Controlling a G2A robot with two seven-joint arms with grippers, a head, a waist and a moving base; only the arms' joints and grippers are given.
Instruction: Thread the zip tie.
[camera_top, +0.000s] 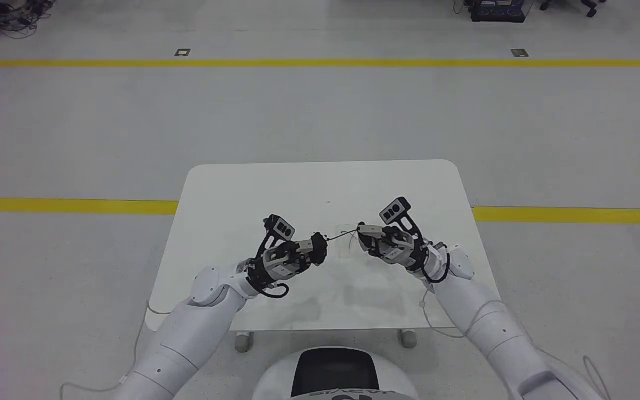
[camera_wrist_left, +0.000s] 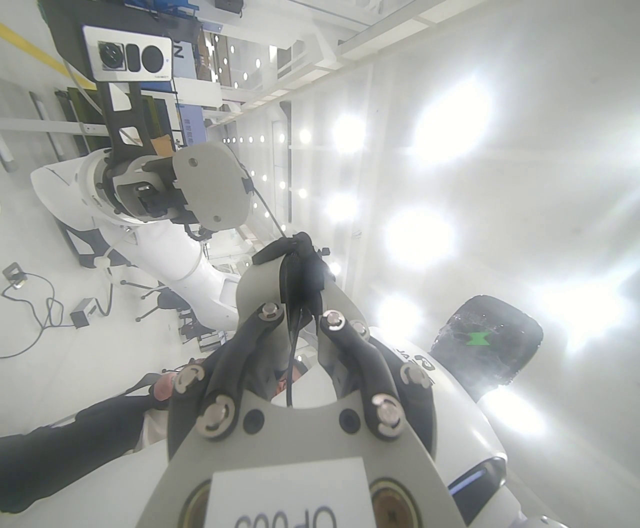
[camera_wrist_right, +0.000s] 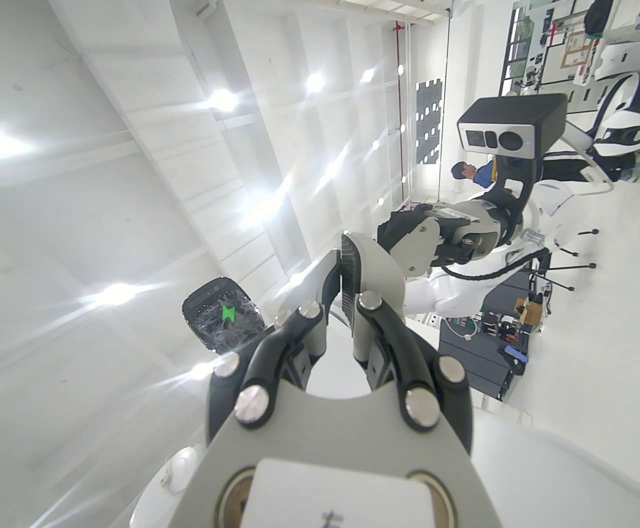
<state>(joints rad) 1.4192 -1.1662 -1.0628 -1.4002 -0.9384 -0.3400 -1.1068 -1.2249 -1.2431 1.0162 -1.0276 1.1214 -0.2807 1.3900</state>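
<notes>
A thin black zip tie (camera_top: 342, 234) spans the short gap between my two grippers, held above the white table (camera_top: 300, 190). My left gripper (camera_top: 318, 245) is shut on one end. In the left wrist view the tie's strand (camera_wrist_left: 291, 360) runs down between the shut fingers of the left gripper (camera_wrist_left: 295, 255), and its thin free length (camera_wrist_left: 270, 212) leads across to the other arm. My right gripper (camera_top: 365, 233) is shut on the other end. In the right wrist view the fingers of the right gripper (camera_wrist_right: 342, 260) are pressed together, and the tie itself is hidden there.
Both grippers hover over the middle of the table, toward its front half. The floor around it carries yellow lines (camera_top: 90, 205). Room equipment lies well away from the table.
</notes>
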